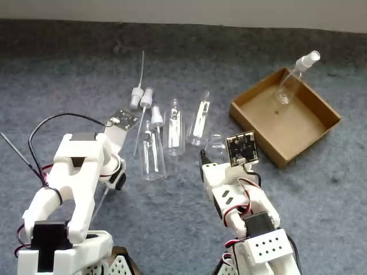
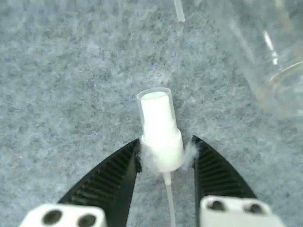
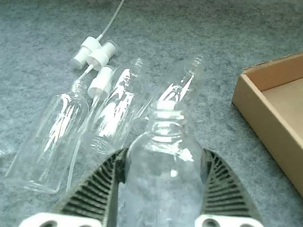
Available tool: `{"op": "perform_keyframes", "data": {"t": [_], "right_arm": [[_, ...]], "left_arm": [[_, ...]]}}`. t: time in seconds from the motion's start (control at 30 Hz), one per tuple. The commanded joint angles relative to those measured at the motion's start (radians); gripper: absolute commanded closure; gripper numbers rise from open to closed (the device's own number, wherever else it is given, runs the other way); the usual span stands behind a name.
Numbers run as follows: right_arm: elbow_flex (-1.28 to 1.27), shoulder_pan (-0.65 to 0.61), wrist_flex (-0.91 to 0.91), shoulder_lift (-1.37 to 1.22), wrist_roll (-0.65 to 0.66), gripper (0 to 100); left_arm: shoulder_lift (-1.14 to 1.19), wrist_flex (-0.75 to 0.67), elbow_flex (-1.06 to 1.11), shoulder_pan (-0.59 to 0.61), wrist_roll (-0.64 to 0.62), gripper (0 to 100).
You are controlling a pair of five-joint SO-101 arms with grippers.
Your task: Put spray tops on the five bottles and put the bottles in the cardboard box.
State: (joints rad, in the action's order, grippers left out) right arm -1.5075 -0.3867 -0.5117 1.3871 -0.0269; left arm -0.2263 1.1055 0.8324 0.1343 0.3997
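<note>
The left claw point(image 2: 165, 143) is closing around a white spray top point(image 2: 160, 127), whose thin tube runs back between the jaws. The right claw point(image 3: 164, 157) grips a clear bottle point(image 3: 163, 184) by its body, with the open neck poking past the fingertips. At its eleven o'clock, three more bottles point(image 1: 174, 130) lie side by side on the grey worktop point(image 1: 69, 74), with loose tops point(image 1: 142, 97) just beyond. The cardboard box point(image 1: 255, 133) sits at two o'clock, and a capped bottle point(image 1: 291, 80) leans in its far corner.

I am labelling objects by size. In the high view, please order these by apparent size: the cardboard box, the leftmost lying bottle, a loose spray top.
1. cardboard box, clearly largest.
2. leftmost lying bottle.
3. loose spray top, smallest.
All lie on one table, so nearness hardly matters.
</note>
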Motion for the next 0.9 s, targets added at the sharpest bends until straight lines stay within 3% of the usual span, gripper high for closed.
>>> {"op": "perform_keyframes", "data": {"t": [0.0, 0.2, 0.4, 0.6, 0.73, 0.87], "right_arm": [[0.012, 0.001, 0.031, 0.019, -0.008, 86.6], [0.012, 0.001, 0.031, 0.019, -0.008, 86.6], [0.012, 0.001, 0.031, 0.019, -0.008, 86.6], [0.012, -0.004, 0.031, 0.019, -0.008, 86.6], [0.012, -0.004, 0.033, 0.021, -0.008, 86.6], [0.012, -0.005, 0.036, 0.021, -0.008, 86.6]], "left_arm": [[-0.004, 0.000, -0.002, -0.025, 0.012, 88], [-0.004, 0.000, -0.002, -0.025, 0.009, 88], [-0.004, -0.031, -0.002, -0.027, 0.011, 98], [-0.015, -0.052, -0.012, -0.025, 0.011, 99], [-0.015, 0.026, -0.094, -0.025, 0.011, 99], [-0.015, 0.213, -0.263, -0.025, 0.008, 99]]}}
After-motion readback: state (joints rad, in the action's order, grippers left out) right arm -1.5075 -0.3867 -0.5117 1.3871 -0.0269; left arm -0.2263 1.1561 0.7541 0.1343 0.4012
